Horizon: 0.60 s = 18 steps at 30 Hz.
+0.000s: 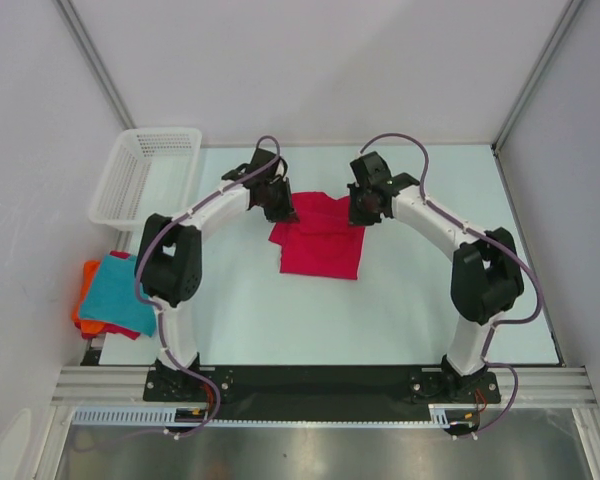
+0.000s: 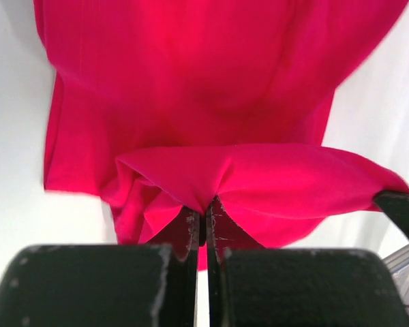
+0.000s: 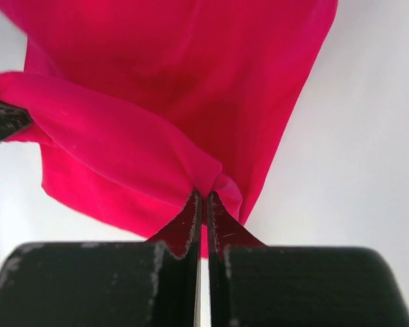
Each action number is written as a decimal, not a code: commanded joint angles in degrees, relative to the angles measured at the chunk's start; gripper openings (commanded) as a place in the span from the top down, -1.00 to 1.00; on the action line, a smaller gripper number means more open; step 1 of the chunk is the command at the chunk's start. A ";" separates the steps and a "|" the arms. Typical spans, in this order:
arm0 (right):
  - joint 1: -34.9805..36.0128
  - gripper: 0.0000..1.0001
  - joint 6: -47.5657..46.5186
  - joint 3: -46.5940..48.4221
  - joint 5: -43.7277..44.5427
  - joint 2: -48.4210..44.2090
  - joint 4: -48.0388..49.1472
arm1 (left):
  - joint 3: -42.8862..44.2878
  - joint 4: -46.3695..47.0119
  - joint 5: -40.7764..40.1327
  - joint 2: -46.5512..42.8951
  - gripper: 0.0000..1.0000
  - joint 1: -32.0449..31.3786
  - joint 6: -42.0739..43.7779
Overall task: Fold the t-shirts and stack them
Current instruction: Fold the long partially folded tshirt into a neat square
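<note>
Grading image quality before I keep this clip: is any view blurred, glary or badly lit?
Top external: evenly lit and sharp, faint shadows on the table, no glare. Left wrist: left gripper crisp where it pinches the crimson-pink shirt, the cloth's far edges blurred. Right wrist: right gripper sharp, the far cloth soft, table washed out near white.

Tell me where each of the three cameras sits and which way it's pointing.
Top: overhead from behind, looking down at the table; left arm, right arm show.
Left wrist: on that arm, looking along its shut left tool pinching the pink shirt.
Right wrist: likewise, right tool shut on it.
All three share the shirt.
</note>
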 commanded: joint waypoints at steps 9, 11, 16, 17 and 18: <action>-5.18 1.00 -3.86 18.29 -1.47 14.43 -3.79 | 14.64 -3.87 1.18 8.57 1.00 4.61 1.24; -5.35 1.00 -3.69 19.52 -2.95 15.32 -3.62 | 16.05 -4.23 1.36 9.45 1.00 5.13 1.07; -5.88 1.00 -3.51 21.46 -3.32 18.04 -3.35 | 18.42 -5.01 1.36 11.47 1.00 6.01 1.07; -6.05 1.00 -3.51 21.81 -3.32 18.40 -3.35 | 18.86 -5.02 1.36 11.74 1.00 6.10 0.98; -6.32 1.00 -3.51 22.69 -3.41 18.75 -3.35 | 19.21 -5.02 1.53 12.09 1.00 6.28 0.98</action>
